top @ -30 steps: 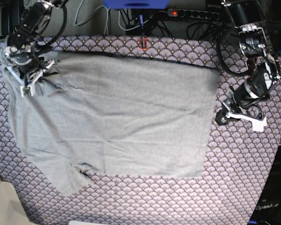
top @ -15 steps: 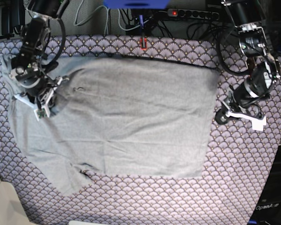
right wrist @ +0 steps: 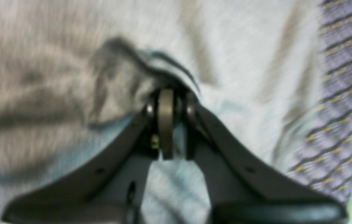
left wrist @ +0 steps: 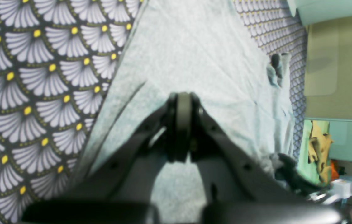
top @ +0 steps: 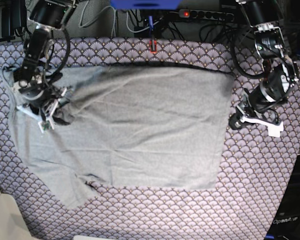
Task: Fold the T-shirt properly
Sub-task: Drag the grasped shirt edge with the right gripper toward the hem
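The light grey T-shirt (top: 140, 125) lies spread on the purple fan-patterned cloth (top: 165, 210), with one sleeve pointing to the front left. My right gripper (top: 46, 118) is at the shirt's left side. In the right wrist view its jaws (right wrist: 169, 93) stand nearly together, with a raised fold of the T-shirt (right wrist: 116, 71) bunched at the tips; that view is blurred. My left gripper (top: 235, 122) hangs just off the shirt's right edge. The left wrist view shows it (left wrist: 183, 97) shut and empty above the T-shirt (left wrist: 194, 46).
The patterned cloth (left wrist: 23, 77) covers the whole table. A power strip (top: 205, 14) and cables run along the back edge, with a red clip (top: 153, 46) at the back middle. A black box (top: 287, 220) stands at the front right corner.
My right gripper has come down from the shirt's back left corner toward the front, dragging the fabric along into a fold. The left arm has barely moved.
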`<move>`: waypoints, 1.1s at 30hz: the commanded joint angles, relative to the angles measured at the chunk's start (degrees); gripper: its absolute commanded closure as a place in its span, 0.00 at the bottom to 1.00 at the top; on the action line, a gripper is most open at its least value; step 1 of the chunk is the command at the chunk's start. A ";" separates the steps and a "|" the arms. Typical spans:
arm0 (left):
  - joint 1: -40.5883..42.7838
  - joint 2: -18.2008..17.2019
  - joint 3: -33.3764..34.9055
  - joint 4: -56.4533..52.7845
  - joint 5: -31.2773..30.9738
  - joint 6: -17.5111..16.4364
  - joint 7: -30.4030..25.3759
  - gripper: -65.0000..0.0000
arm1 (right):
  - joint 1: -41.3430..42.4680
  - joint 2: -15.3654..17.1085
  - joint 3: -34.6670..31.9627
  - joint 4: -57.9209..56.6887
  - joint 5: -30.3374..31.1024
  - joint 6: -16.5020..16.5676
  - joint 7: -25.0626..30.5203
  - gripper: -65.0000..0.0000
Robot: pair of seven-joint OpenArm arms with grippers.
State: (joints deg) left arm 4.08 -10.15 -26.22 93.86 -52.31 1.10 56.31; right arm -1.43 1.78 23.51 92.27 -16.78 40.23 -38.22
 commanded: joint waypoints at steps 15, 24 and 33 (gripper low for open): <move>-4.74 0.44 0.24 5.96 -1.00 -0.53 -0.80 1.00 | -1.78 1.16 0.27 9.40 0.20 -0.23 0.46 0.60; -6.76 1.67 6.83 2.44 -0.39 -0.53 -0.97 1.00 | -1.87 1.52 0.45 11.60 0.12 -0.23 0.37 0.61; -10.89 2.37 7.62 -0.46 12.45 -0.27 -1.06 1.00 | -1.25 2.75 0.45 11.60 0.03 -0.23 0.37 0.60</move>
State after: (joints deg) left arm -5.58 -7.35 -18.37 92.29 -38.98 1.30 56.14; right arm -3.38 3.97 23.83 102.96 -17.15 40.23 -38.79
